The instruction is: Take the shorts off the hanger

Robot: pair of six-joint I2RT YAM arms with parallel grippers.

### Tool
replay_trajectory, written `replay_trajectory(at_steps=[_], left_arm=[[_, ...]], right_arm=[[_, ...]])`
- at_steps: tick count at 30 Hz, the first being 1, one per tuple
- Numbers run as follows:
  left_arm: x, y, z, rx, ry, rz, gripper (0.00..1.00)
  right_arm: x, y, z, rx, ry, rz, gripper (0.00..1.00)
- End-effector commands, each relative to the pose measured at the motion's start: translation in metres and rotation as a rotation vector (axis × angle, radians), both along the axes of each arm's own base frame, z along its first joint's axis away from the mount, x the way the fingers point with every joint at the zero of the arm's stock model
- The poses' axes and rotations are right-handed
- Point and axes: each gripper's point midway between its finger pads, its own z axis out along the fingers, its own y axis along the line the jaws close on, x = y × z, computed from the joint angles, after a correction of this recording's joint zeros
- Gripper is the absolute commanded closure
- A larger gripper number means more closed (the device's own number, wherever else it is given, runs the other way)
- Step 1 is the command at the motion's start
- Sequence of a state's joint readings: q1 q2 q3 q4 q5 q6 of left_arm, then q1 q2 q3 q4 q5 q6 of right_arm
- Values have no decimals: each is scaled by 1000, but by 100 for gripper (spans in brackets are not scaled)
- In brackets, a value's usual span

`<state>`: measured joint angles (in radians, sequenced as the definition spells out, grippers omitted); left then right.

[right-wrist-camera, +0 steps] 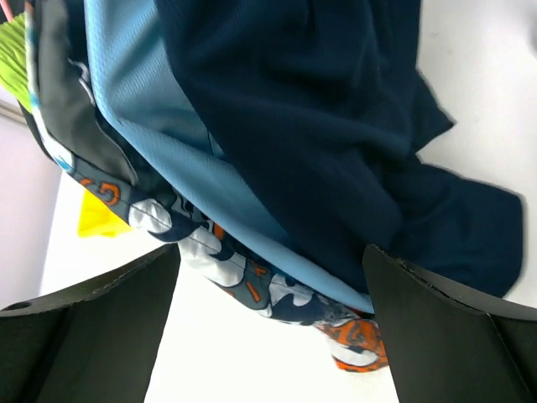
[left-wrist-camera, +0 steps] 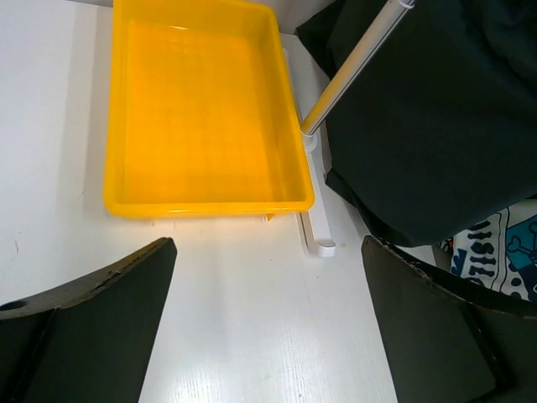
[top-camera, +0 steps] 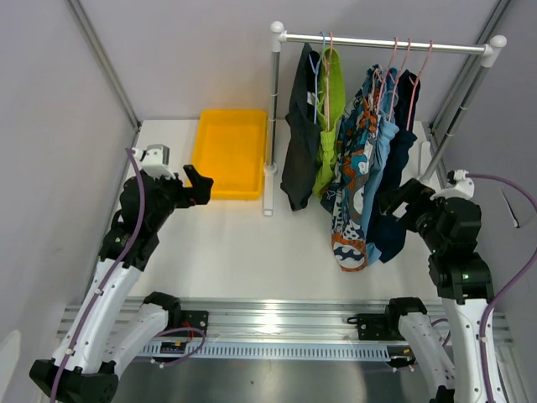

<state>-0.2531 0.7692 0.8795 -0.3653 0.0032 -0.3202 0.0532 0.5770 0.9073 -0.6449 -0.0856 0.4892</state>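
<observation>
Though crowded together on the white rail (top-camera: 386, 42), easy to tell apart from above: charcoal-black shorts (top-camera: 300, 143) leftmost, then lime green shorts (top-camera: 329, 126), patterned shorts (top-camera: 352, 197) in orange, teal and white, light blue shorts (top-camera: 384, 155), and navy shorts (top-camera: 404, 159) rightmost. All five on hangers (top-camera: 409, 80), draped down toward the table (top-camera: 243, 243); hems touching it or just clear, cannot tell. Just left of the rail's post (top-camera: 274, 109), beside its foot, a yellow tray (top-camera: 228, 195). By the tray's near left corner, well apart from every garment, the left gripper (top-camera: 200, 183). Through its wrist camera: spread wide, nothing between the fingers (left-wrist-camera: 109, 319), tray ahead, charcoal-black cloth off to the right past the post. Close beside the lower part of the navy pair, facing it, the right gripper (top-camera: 394, 200). Through its wrist camera: likewise spread wide and gripping nothing, fingers (right-wrist-camera: 92, 327) at both lower corners; navy folds nearest, light blue behind them, patterned hem lowest, a sliver of lime green at the far left edge. Touching the cloth or just short of it, cannot tell.
</observation>
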Motion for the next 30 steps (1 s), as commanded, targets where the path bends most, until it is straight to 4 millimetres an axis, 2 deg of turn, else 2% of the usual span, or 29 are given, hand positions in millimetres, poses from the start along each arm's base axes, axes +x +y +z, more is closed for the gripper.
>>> replay_trajectory(at_steps=[1, 2, 4, 5, 6, 8, 10, 11, 14, 15, 17, 18, 19, 21, 25, 30], left_arm=[[-4, -2, 10, 7, -26, -25, 1], [-4, -4, 11, 3, -25, -35, 1], [-5, -9, 11, -5, -25, -61, 1], [-5, -10, 11, -6, -25, -65, 1], [-6, -10, 11, -6, -25, -65, 1], [-6, -9, 11, -6, -23, -63, 1], [-5, -9, 10, -4, -20, -60, 1], [-5, -9, 10, -5, -22, -63, 1], [-4, -9, 9, -5, -17, -61, 1], [-4, -9, 8, -5, -14, -58, 1], [-4, -9, 7, -4, -9, -58, 1], [-4, -9, 7, -3, -8, -56, 1], [-4, -9, 5, -5, -3, -59, 1], [-4, -10, 6, -7, -4, -60, 1], [-4, -10, 8, -7, -10, -62, 1], [-4, -9, 6, -5, -6, -59, 1]], right_arm=[[-5, -16, 69, -106, -175, -41, 1], [-4, -19, 97, -131, -224, -51, 1], [-1, -29, 124, -153, -260, -103, 0], [11, -30, 132, -168, -256, -109, 1], [10, -31, 159, -171, -314, -116, 1], [20, -32, 179, -179, -351, -123, 1], [40, -30, 195, -193, -365, -113, 3], [57, -29, 194, -203, -354, -108, 6], [78, -33, 208, -215, -387, -141, 16], [94, -33, 202, -221, -366, -143, 19], [108, -33, 207, -227, -384, -147, 26], [122, -33, 199, -232, -359, -147, 29], [129, -33, 204, -231, -374, -152, 34], [145, -34, 198, -235, -358, -162, 39], [164, -34, 202, -239, -369, -166, 42], [174, -36, 198, -241, -375, -182, 43]])
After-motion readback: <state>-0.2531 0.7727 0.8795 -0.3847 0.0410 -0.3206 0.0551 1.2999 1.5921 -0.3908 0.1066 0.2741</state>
